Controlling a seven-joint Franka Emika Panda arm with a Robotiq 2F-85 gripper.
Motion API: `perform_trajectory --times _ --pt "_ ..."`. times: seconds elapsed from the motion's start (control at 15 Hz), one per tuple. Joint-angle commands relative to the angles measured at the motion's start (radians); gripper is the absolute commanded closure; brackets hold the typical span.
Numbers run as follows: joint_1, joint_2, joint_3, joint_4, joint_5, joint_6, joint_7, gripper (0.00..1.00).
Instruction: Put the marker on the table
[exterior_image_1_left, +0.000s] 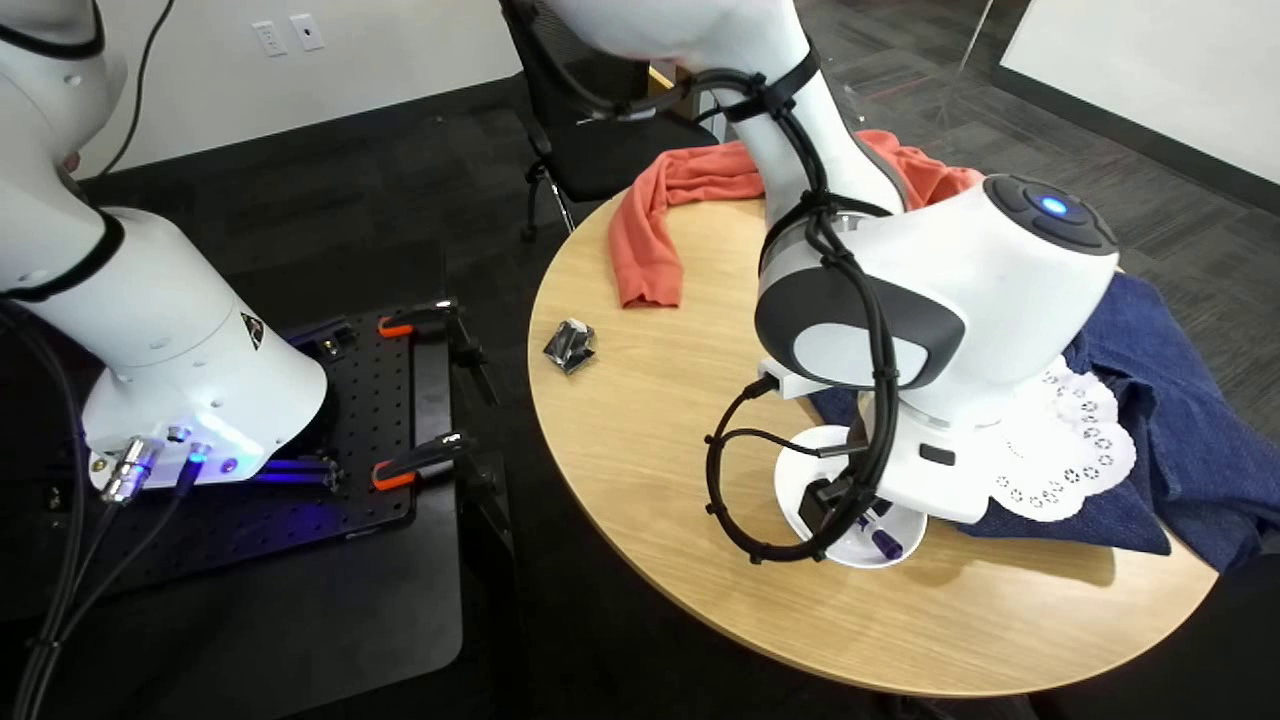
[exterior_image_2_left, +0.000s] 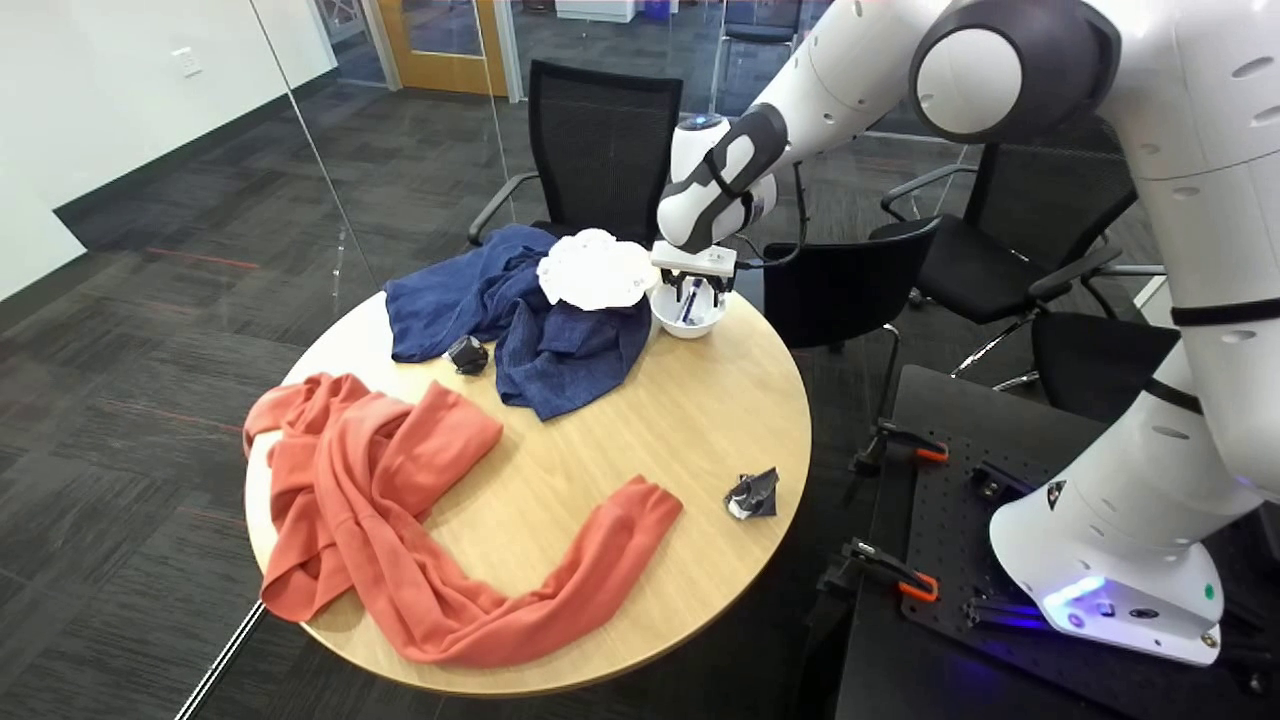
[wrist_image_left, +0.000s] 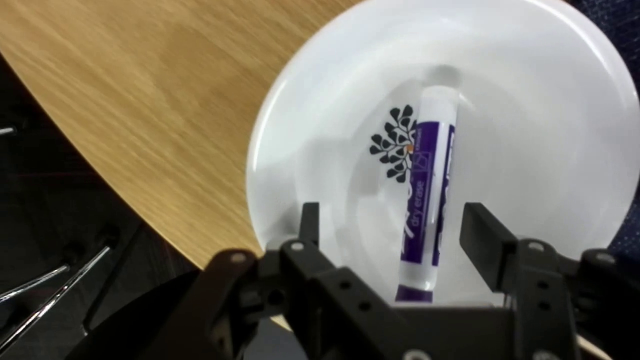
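The marker is a purple and white dry-erase pen (wrist_image_left: 426, 190) lying in the white bowl (wrist_image_left: 540, 150). Its lower end is hidden by the gripper body in the wrist view. It also shows in both exterior views (exterior_image_1_left: 885, 542) (exterior_image_2_left: 691, 300). The bowl stands near the edge of the round light wooden table (exterior_image_1_left: 680, 440). My gripper (wrist_image_left: 390, 215) is open over the bowl, one finger on each side of the marker, with gaps on both sides. In an exterior view the gripper (exterior_image_2_left: 697, 292) points down into the bowl. How high its tips are above the bowl's floor is unclear.
Blue denim cloth (exterior_image_2_left: 580, 350) with a white doily (exterior_image_2_left: 597, 270) lies beside the bowl. An orange-red garment (exterior_image_2_left: 380, 480), a crumpled dark wrapper (exterior_image_2_left: 752, 495) and a small dark chunky object (exterior_image_2_left: 467, 355) are on the table. Black chairs (exterior_image_2_left: 605, 150) stand around it.
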Motion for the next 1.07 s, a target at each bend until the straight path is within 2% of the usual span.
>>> perform_trajectory --times 0.0,0.07,0.47,0.53,0.6,1.0 --pt "-0.001 0.034 -0.002 0.052 0.031 -0.02 0.013 0.51" --pt "0.0 0.038 -0.002 0.058 0.034 -0.02 0.014 0.53" --pt "0.009 0.027 -0.011 0.064 0.038 -0.016 0.021 0.99" --pt "0.013 0.015 -0.013 0.055 0.035 -0.016 0.02 1.0" --pt "0.018 -0.007 -0.017 0.037 0.033 -0.019 0.021 0.95" --pt "0.058 -0.195 -0.047 -0.101 0.015 0.007 0.024 0.95"
